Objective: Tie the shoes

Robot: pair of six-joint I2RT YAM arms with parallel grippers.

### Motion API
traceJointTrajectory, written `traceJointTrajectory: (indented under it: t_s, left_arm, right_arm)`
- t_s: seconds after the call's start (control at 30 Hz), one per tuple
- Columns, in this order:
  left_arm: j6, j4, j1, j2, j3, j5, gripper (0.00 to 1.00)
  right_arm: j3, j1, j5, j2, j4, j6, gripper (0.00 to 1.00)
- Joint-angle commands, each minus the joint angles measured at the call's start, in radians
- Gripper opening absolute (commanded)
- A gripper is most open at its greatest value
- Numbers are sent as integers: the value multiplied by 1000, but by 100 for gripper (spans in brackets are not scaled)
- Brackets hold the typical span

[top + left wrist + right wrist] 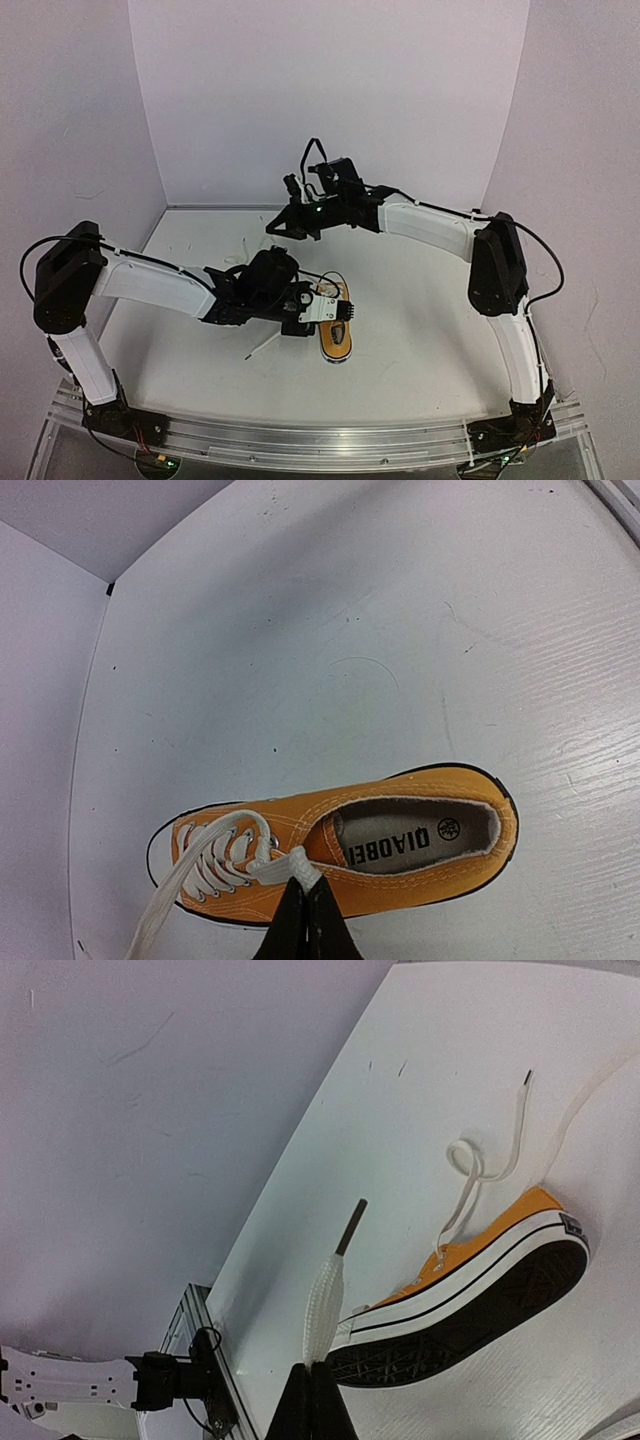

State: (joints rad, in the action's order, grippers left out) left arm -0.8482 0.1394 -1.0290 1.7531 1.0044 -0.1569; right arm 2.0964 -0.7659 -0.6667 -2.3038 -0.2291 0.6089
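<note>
The orange shoe (336, 328) stands upright on the white table, also in the left wrist view (400, 850), toe to the left. My left gripper (305, 892) is shut on a fold of its white lace (285, 867) beside the tongue; it also shows in the top view (318, 310). The second shoe (480, 1305) lies tilted on its side, black sole towards the camera; in the top view my left arm hides it. My right gripper (317, 1370) is shut on a white lace end (322, 1300) with a dark tip, held above the table (282, 228).
A loose lace (470, 1165) loops across the table beyond the tilted shoe. Another lace end (265, 346) trails to the left of the orange shoe. White walls (330, 90) close the back and sides. An aluminium rail (320, 440) runs along the front edge.
</note>
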Motion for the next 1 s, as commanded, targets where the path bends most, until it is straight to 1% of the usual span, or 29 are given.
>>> traceJointTrajectory:
  t_s: [0.0, 0.07, 0.1, 0.13, 0.2, 0.3, 0.4, 0.5, 0.57, 0.67, 0.73, 0.8, 0.97]
  left_arm:
    - [-4, 9, -7, -48, -23, 4, 0]
    - [-2, 11, -8, -48, -26, 3, 0]
    - [-2, 10, -9, -48, -27, 4, 0]
    - [-2, 10, -9, -47, -26, 4, 0]
    - [-2, 7, -11, -47, -23, 4, 0]
    - [-2, 6, -13, -49, -23, 5, 0]
    - [0, 7, -13, -49, -26, 5, 0]
    - [-1, 10, -13, -44, -27, 5, 0]
    - [0, 12, -13, -40, -26, 4, 0]
    - [3, 25, -13, -35, -24, 7, 0]
    - [8, 35, -13, -33, -23, 14, 0]
    - [12, 49, -13, -27, -24, 24, 0]
    - [28, 102, -7, 3, -14, 53, 0]
  right_arm:
    - [30, -6, -75, -43, -19, 11, 0]
    - [34, -20, -81, -52, -19, 17, 0]
    - [40, -25, -88, -59, -19, 20, 3]
    - [49, -31, -99, -66, -19, 23, 9]
    - [64, -37, -120, -76, -20, 25, 25]
    - [63, -38, -126, -72, -21, 23, 56]
    - [49, -39, -124, -48, -24, -4, 72]
    - [17, -37, -89, -1, -35, -52, 88]
    - [-20, -24, -68, 47, -41, -85, 90]
    - [-120, 20, -54, 151, -40, -120, 90]
    - [-219, 52, -33, 237, -37, -153, 89]
    - [-331, 77, 19, 338, -36, -186, 87]
    - [-570, 122, 96, 521, -34, -224, 78]
